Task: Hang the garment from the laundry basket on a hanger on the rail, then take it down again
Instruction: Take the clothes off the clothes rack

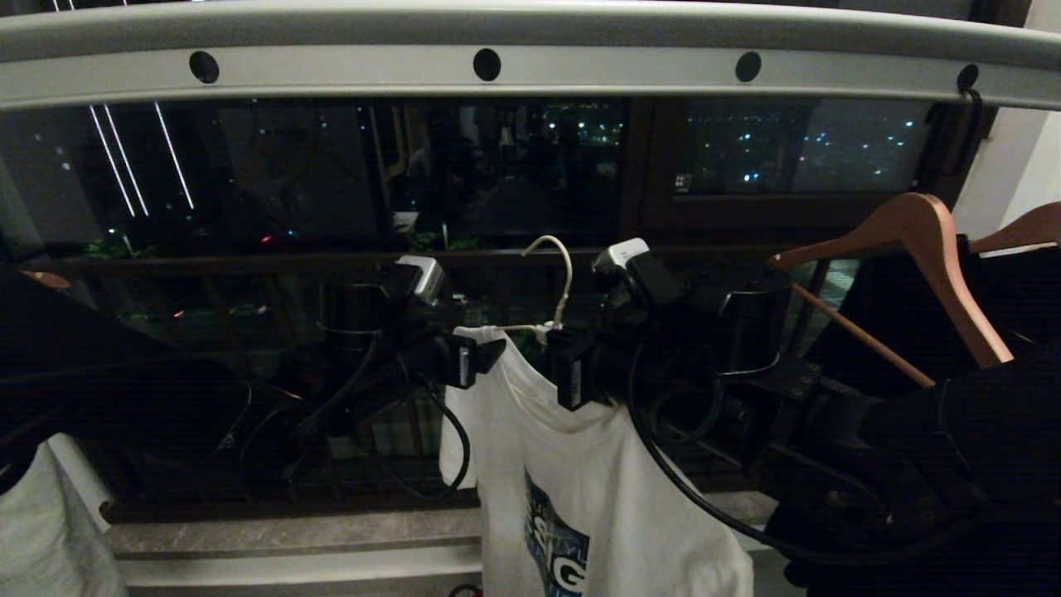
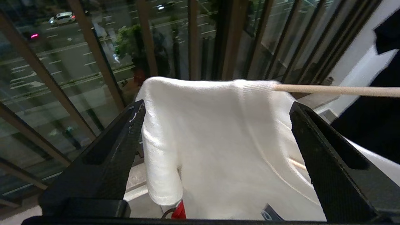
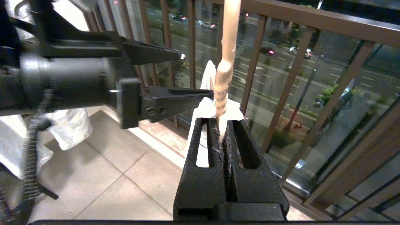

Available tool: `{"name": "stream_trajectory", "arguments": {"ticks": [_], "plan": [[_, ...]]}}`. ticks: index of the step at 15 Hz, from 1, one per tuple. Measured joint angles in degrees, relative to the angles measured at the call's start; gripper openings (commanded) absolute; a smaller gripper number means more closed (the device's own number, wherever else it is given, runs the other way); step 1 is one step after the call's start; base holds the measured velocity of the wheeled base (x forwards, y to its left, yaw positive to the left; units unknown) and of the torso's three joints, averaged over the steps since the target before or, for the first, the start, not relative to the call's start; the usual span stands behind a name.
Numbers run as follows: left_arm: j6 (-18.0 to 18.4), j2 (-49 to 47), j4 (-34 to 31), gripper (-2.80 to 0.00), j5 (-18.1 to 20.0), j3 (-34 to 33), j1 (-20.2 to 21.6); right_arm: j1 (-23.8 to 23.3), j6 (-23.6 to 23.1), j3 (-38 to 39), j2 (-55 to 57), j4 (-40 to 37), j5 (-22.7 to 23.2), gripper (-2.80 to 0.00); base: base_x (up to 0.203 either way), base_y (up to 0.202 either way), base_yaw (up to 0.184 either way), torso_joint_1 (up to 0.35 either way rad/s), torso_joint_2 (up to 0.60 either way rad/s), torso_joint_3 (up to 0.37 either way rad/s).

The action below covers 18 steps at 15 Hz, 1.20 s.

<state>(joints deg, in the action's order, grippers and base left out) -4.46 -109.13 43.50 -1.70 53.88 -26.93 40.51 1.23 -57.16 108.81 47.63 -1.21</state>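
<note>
The white T-shirt garment (image 1: 580, 481) hangs on the thin white wire hanger (image 1: 560, 278), whose hook stands free well below the grey rail (image 1: 348, 70). My right gripper (image 1: 572, 373) is shut on the hanger's twisted neck (image 3: 221, 93), with collar cloth at its fingertips (image 3: 222, 123). To its left, my left gripper (image 1: 482, 355) is open. In the left wrist view the garment's shoulder (image 2: 215, 131) lies between the spread fingers (image 2: 131, 125), and the hanger's wire (image 2: 337, 90) runs out from the cloth. The laundry basket is out of view.
Brown wooden hangers (image 1: 920, 240) with black garments hang at the right. Another dark garment and a pale cloth (image 1: 41, 531) are at the left. The dark balcony railing (image 3: 281, 93) stands just beyond the garment. A red cloth (image 2: 179, 213) shows below it.
</note>
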Motion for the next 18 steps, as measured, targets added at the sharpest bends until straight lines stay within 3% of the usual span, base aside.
{"name": "stream_trajectory", "arguments": {"ticks": [9, 18], "plan": [[3.4, -2.0, 0.3, 0.00, -0.3, -1.6, -0.5, -0.7, 0.0, -0.3, -0.1, 0.0, 0.0, -2.80, 0.000, 0.000, 0.000, 0.000, 0.00, 0.000], [2.9, -2.4, -0.2, 0.00, 0.2, -2.3, -2.0, -0.2, -0.1, -0.1, -1.2, -0.1, 0.1, -2.80, 0.000, 0.000, 0.000, 0.000, 0.00, 0.000]]}}
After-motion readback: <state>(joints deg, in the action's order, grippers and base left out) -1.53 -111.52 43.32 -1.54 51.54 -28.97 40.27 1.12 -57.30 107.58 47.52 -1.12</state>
